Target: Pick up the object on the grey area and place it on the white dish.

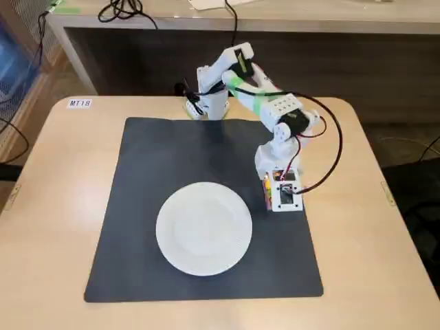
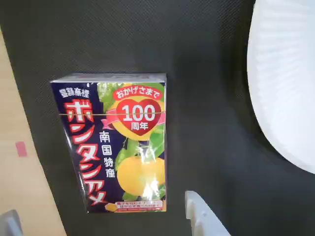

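Wrist view: box (image 2: 115,142) lies flat on the mat (image 2: 206,73), directly beneath the gripper (image 2: 103,219).
Long axis: runs toward the fingers.
Gripper: spread wide, empty.
Dish (image 2: 285,73): right.

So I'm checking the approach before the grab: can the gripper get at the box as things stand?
Probably yes. In the wrist view the box lies flat on the grey mat with nothing on or against it, the white plate well apart, and the gripper open just above it.

The small printed box (image 2: 114,143) lies flat on the grey mat (image 2: 206,98), beside the white plate (image 2: 288,83).
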